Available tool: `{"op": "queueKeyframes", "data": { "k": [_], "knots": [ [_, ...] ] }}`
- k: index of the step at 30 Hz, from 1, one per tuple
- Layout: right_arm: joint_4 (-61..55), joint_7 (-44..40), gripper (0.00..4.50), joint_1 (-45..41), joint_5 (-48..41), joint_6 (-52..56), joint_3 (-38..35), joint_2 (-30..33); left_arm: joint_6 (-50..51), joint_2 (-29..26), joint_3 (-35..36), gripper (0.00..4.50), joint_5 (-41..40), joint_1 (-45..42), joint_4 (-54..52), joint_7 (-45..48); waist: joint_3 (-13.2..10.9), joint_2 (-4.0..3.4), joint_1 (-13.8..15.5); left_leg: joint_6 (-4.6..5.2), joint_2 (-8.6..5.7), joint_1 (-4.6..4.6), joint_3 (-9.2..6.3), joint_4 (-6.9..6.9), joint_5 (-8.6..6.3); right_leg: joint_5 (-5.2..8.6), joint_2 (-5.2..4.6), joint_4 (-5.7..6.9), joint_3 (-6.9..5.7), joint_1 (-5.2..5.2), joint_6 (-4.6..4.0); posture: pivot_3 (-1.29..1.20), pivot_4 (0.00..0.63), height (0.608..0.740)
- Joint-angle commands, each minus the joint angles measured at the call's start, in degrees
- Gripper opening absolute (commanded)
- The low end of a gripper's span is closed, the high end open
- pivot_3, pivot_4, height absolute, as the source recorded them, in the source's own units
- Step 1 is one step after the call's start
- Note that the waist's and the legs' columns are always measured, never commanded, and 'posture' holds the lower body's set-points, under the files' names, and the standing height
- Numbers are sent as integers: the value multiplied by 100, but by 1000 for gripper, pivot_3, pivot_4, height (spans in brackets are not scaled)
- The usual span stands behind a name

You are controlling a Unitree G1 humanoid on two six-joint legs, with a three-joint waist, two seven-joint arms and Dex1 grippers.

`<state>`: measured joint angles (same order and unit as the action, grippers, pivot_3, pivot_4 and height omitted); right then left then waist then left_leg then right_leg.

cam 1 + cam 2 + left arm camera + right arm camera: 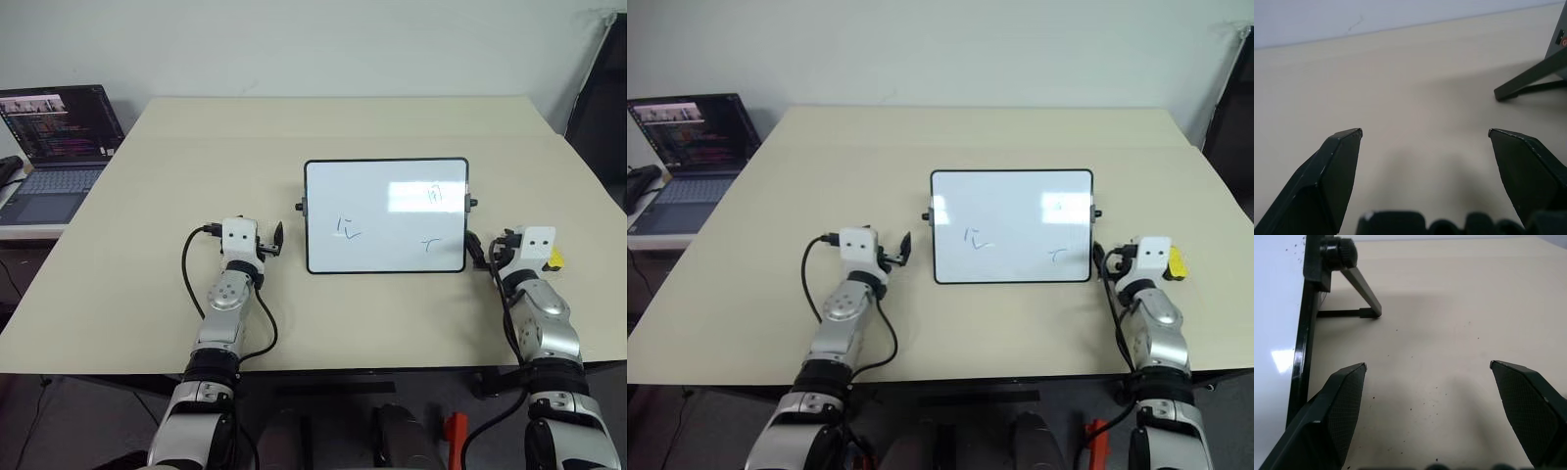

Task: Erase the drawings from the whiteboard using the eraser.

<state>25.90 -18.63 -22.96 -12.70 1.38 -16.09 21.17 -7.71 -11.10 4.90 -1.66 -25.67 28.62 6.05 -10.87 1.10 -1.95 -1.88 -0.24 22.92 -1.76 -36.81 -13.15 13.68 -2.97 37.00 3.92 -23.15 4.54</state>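
blue drawings unreadable on whiteboard; both claws wide open, empty.

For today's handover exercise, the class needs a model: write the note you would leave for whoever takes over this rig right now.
Left tool: open, empty, over bare table left of the whiteboard.
Right tool: open, empty, just right of the board's frame.
Eraser: on the table, right of the right wrist.
Drawings: blue marks at lower left, upper right and lower right of the board.
Done: nothing; eraser not picked up.
Left: grasp eraser, wipe all three marks.
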Motion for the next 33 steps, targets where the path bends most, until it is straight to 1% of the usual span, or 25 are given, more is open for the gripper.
{"op": "queueKeyframes", "data": {
  "k": [1,7,12,15,17,18,22,24,26,28,29,31,33],
  "knots": [
    [-117,-17,4435,-113,-50,-39,-24,41,-54,-49,72,4500,-51,-95,-120,33,0,0,6,0,-1,0,0,-1,0,0,-1,0,-1,0,0,0,150,740],
    [10,-36,4435,-251,-59,-79,-18,24,-66,-80,146,4500,-82,-166,-27,-4,0,0,3,0,-2,-1,0,-2,0,-2,-2,4,0,0,1,0,150,740],
    [12,-140,4435,-169,-89,-109,-78,131,-196,-174,30,4500,-20,-234,-90,248,0,0,2,0,-2,-1,0,-2,0,-2,-2,3,0,0,1,0,150,740],
    [-245,-275,4435,-47,-198,41,-183,302,-214,-487,164,4500,-271,-188,-327,760,0,0,-1,0,-2,-1,1,-2,0,-2,-1,3,0,0,1,0,150,740],
    [-379,-365,4435,2,-310,189,-279,452,-163,-776,243,4500,-596,-88,-541,1374,0,0,-8,0,-2,0,1,0,0,-2,-1,3,0,-2,1,0,150,740],
    [-536,-448,4435,32,-407,366,-324,567,-5,-1005,319,4500,-846,-46,-730,1784,0,0,-9,0,-1,1,1,0,0,-2,-2,2,1,-3,1,0,150,740],
    [-913,-822,4435,66,-804,957,-489,947,778,-1636,448,4500,-1625,36,-1420,2923,0,0,-7,0,0,2,0,0,0,-2,-2,3,-1,-3,1,0,150,740],
    [-1069,-1047,4435,143,-957,1336,-579,1259,1692,-2082,372,4500,-2294,158,-2128,3769,0,1,-15,0,0,1,0,-2,0,-2,-2,4,-1,-2,1,0,150,740],
    [-1068,-1112,4435,138,-1033,1623,-686,1530,2397,-2320,236,4500,-2783,225,-2741,4253,0,1,-19,1,-1,3,1,-1,0,-1,-4,1,-1,-1,1,0,150,740],
    [-714,-1197,4435,-15,-1123,2100,-863,1974,3082,-2375,-187,4500,-3126,154,-3378,4596,0,0,12,1,-2,5,1,-2,0,-1,-7,0,-2,-1,1,0,150,740],
    [-441,-1276,4435,-94,-1089,2378,-845,2215,3205,-2312,-405,4500,-3132,69,-3526,4708,0,0,27,1,-7,5,1,-4,0,0,-11,-1,-2,1,2,0,150,740],
    [47,-1465,4435,-218,-944,2609,-669,2545,3331,-2117,-633,4500,-3094,-99,-3595,4723,0,1,35,2,-10,5,2,-10,0,-2,-13,-3,-2,6,4,0,150,740],
    [567,-1713,4435,-461,-845,2613,-520,2779,3466,-1839,-872,4500,-3123,-331,-3554,4810,-1,5,12,3,-7,2,3,-12,0,-2,-9,-4,-2,7,5,0,150,740]
  ]
}}
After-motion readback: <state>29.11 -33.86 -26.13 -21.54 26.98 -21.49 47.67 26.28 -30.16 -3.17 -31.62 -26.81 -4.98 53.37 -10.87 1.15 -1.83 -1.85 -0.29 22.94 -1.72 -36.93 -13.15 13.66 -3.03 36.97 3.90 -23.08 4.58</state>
